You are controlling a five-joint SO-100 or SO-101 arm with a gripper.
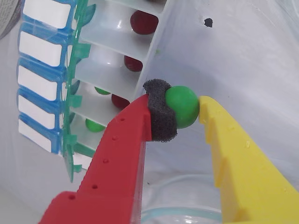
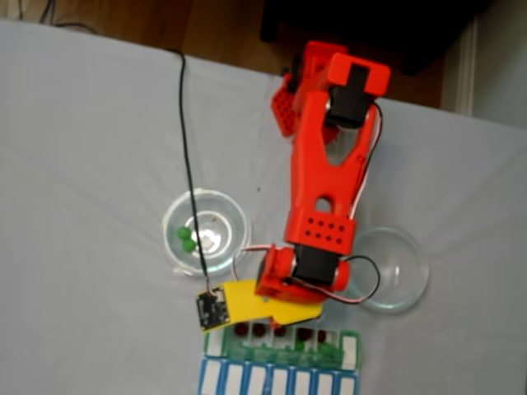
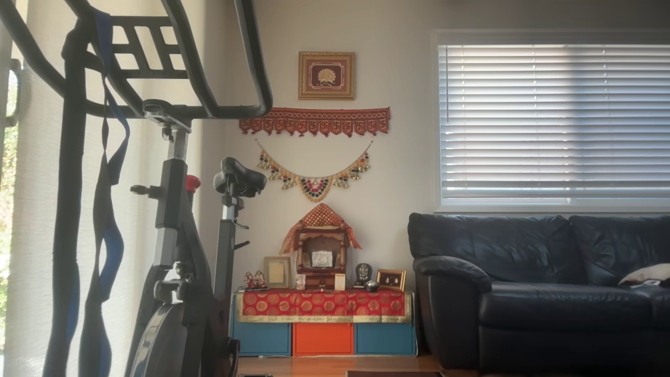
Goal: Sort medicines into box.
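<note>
A pale grey cloth covers the counter, with a strip of wooden floor beyond its far edge in the fixed view. A glossy green ball is pinched in the gripper, which is closed on it: a red finger faced with black foam on one side, a bare yellow finger on the other. In the wrist view the ball hangs just beside the box, whose white compartments lie open with translucent green lids folded back; dark red balls and green ones already sit in several. The box lies at the counter's near edge, touching a blue-and-white organiser row. Two more green balls wait in a clear glass dish nearer the middle; a second dish looks empty. The step in hand appears to be carrying a ball to its compartment. The next move likely calls for centring over a narrow cell before opening, since the smooth round ball could roll or bounce off a divider.
</note>
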